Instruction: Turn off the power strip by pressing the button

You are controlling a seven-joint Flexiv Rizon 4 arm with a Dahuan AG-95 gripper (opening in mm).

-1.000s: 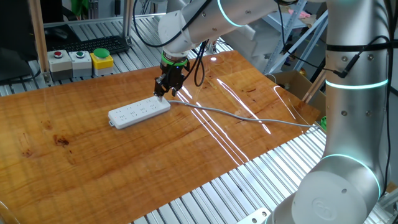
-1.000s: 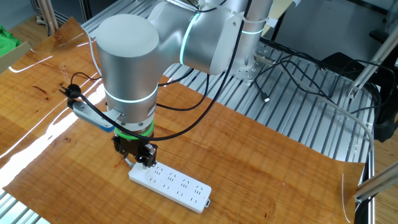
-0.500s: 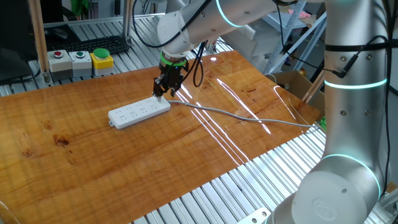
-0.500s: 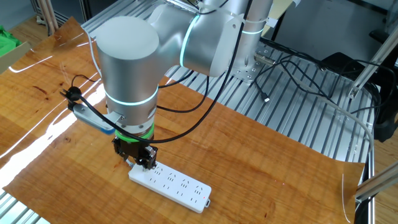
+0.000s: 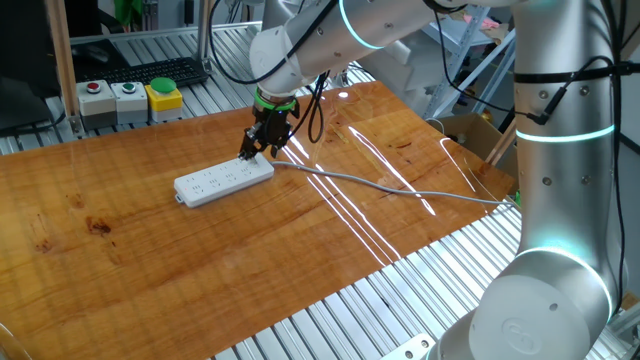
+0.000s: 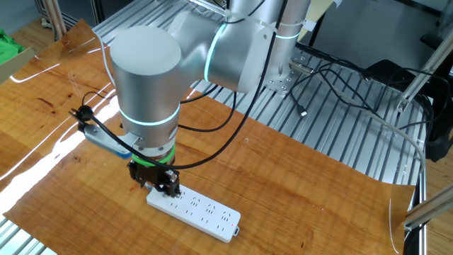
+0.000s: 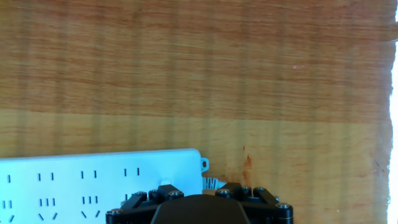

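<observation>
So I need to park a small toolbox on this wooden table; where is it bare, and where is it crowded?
Bare wood lies on the near side of the long flat white power strip, out to the table edge. It is crowded at the strip's cord end, where the black two-finger gripper hovers and the thin grey cord runs off.

Fingers (image 6: 167, 188) touching power strip (image 6: 195, 207) end.

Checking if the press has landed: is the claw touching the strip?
Cannot tell. In both fixed views the claw overlaps the strip's cord end, with no gap or contact visible; the hand view hides the tips.
</observation>
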